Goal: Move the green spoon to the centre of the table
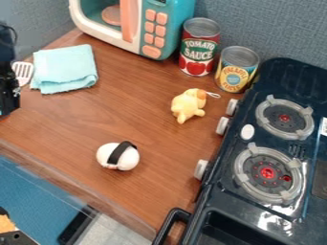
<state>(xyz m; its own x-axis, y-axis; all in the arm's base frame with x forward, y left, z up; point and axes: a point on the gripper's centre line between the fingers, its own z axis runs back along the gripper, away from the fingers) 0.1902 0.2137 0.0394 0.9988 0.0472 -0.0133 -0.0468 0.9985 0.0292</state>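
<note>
Clerk: Camera view. Where is the gripper (7,98) hanging?
Inspector: At the left edge, over the side of the wood-grain bench (140,110), the frame cutting part of it off. Whether it is spread, pressed together or pinching anything, I cannot tell.
Clerk: And the item for the task?
Inspector: A slotted utensil (23,71) is lying at the far left, its head showing between the arm and a folded light-blue cloth (64,69). Finding on colour: the head is looking whitish, not green. The handle is hidden, so I cannot judge its colour.
Clerk: Contents of the middle?
Inspector: A yellow plush toy (188,104) is lying right of centre, a small loop trailing from it. Nearer the camera, a white egg-shaped toy (118,156) is resting, a black band crossing it.
Clerk: The far side?
Inspector: A teal and white toy microwave (165,31) is standing there. To its right are standing two tins — a red can (199,48) and, just beside it, a yellow-and-blue can (237,71).
Clerk: The right?
Inspector: A dark toy stove (268,143) is occupying that side — two ringed burners on top, pale knobs facing the bench.
</note>
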